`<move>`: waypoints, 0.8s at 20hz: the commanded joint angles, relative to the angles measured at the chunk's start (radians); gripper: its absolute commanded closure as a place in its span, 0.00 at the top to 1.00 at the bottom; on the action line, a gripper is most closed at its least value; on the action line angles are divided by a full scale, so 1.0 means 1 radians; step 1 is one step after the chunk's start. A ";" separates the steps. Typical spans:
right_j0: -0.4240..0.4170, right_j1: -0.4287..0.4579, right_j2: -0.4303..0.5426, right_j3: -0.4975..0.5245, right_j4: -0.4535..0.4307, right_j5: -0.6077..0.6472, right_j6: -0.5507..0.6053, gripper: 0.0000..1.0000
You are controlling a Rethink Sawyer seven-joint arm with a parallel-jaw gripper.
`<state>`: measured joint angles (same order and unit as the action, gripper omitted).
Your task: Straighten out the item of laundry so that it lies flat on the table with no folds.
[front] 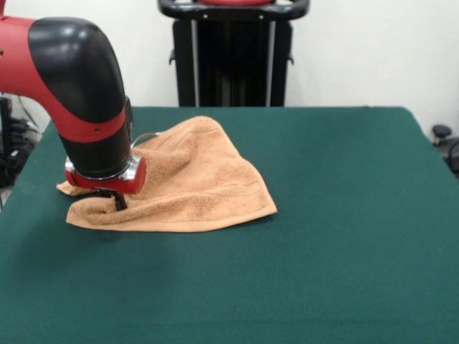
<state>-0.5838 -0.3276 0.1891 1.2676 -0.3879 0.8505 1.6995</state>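
The item of laundry (pixel 193 183) is an orange-tan terry towel lying rumpled on the left half of the table (pixel 323 236). It is folded over itself, with a raised hump near its far side and a woven band stripe near its front right edge. The red and black arm comes down over the towel's left end. My gripper (pixel 115 201) is pressed down into the towel's left corner, mostly hidden under the wrist. Only a dark fingertip shows against the cloth, and the towel bunches up around it.
A black stand (pixel 233 50) rises behind the table's far edge. Dark equipment sits beyond the table's right corner (pixel 445 143).
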 commanded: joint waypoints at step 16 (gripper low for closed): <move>0.030 0.091 0.038 0.062 -0.126 -0.202 -0.053 0.00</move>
<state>-0.5796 -0.3323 0.1892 1.2709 -0.4014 0.8495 1.6995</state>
